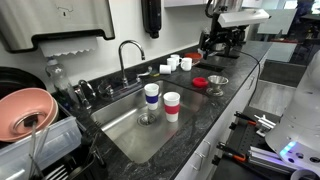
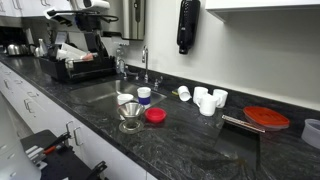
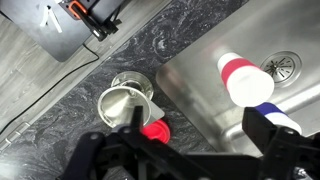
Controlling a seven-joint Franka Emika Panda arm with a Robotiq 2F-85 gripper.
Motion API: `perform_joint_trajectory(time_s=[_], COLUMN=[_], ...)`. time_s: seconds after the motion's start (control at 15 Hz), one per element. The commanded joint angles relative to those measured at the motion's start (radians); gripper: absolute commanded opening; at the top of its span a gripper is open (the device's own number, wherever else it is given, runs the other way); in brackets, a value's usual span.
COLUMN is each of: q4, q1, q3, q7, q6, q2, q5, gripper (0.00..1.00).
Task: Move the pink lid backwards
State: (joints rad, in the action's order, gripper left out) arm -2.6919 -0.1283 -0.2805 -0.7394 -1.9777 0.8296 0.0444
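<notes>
The pink lid is small, round and reddish-pink. It lies flat on the dark stone counter beside the sink, right next to a metal funnel. It shows in both exterior views. In the wrist view my gripper is open and empty, well above the counter. Its left finger is over the lid and its right finger is over the sink edge. In an exterior view the arm hangs over the far end of the counter.
The sink holds a white cup with a red band and a blue-banded cup. Several white cups and a red disc stand on the counter. A kettle and a salmon-pink bowl are also there.
</notes>
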Motion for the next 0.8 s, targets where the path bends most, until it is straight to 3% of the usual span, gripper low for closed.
perform_joint_trajectory(time_s=[0.0,0.4,0.73], q4=[0.008,0.011,0.022], q1=[0.01,-0.019,-0.077], q3=[0.005,0.024,0.079], q7=[-0.015,-0.009,-0.031], q6=[-0.03,-0.24,-0.343], q2=[-0.02,-0.14,-0.284], q5=[-0.03,-0.069,-0.097], gripper=[1.0,1.0,1.0])
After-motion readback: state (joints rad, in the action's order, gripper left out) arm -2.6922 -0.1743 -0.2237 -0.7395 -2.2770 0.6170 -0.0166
